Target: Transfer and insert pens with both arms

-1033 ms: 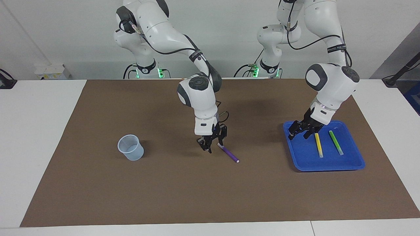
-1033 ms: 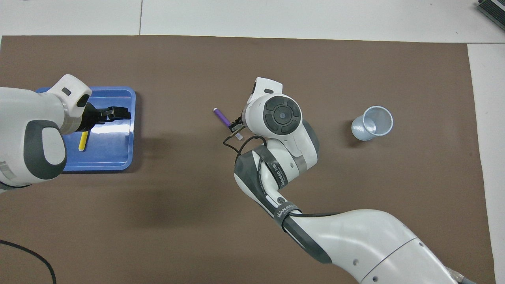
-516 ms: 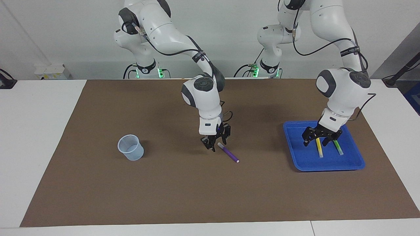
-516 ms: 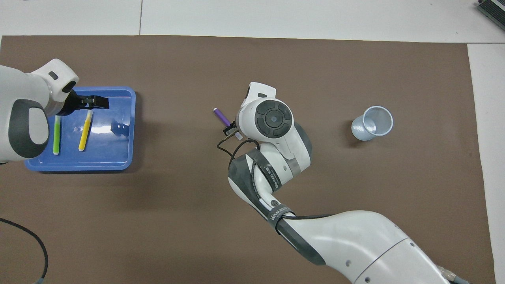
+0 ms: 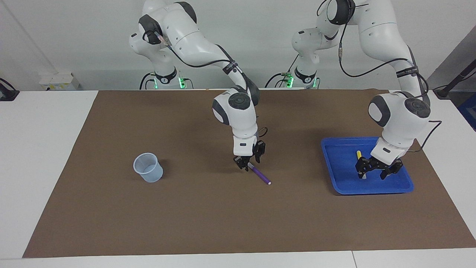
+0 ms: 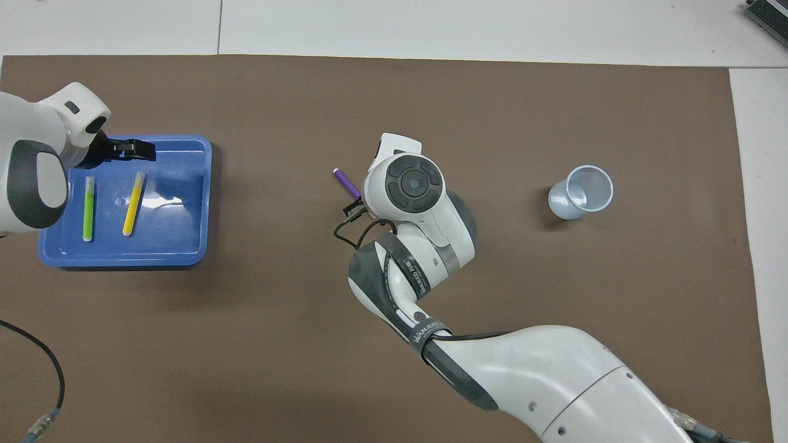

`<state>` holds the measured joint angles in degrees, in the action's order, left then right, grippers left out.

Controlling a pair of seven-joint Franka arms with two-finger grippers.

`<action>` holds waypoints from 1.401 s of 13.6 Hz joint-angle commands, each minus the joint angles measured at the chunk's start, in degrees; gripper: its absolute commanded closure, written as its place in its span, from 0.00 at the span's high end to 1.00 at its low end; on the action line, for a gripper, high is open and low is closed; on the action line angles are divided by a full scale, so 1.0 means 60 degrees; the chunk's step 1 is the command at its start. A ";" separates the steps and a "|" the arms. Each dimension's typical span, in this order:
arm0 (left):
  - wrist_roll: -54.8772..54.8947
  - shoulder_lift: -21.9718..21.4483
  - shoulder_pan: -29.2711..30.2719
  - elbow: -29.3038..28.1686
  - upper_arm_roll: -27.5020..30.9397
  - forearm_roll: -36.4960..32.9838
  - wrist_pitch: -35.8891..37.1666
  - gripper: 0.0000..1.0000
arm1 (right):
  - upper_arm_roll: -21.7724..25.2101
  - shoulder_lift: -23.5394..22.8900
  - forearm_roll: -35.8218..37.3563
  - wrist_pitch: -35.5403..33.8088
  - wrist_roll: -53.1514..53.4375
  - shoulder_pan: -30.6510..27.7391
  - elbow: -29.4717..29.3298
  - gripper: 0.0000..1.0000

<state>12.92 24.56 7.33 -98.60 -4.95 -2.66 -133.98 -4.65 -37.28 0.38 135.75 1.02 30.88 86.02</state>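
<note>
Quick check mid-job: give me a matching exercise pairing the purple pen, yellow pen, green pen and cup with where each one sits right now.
Things:
1. purple pen
2. yellow pen
3. green pen
4. cup

Places:
A. in the blue tray, nearest the left arm's end
B. standing on the mat toward the right arm's end
C. lying on the mat at mid-table
D. in the blue tray, beside the green one

Pairs: 1-C, 2-D, 3-A, 4-B

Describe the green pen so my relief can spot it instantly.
Find the blue tray at the left arm's end of the table. Two pens lie side by side in it; the green pen is the one closer to that end, beside the yellow pen.
</note>
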 commanded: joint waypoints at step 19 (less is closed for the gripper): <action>0.0440 -0.0197 0.0507 -0.1262 -0.0069 -0.0027 0.1042 0.00 | -0.0046 -0.0233 0.1606 0.0435 -0.0097 0.0112 0.0181 0.00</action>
<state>15.45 24.51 10.18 -104.77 -5.53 -2.88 -129.91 -5.09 -39.26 8.37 138.95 0.73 32.16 86.41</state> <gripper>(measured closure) 0.828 0.833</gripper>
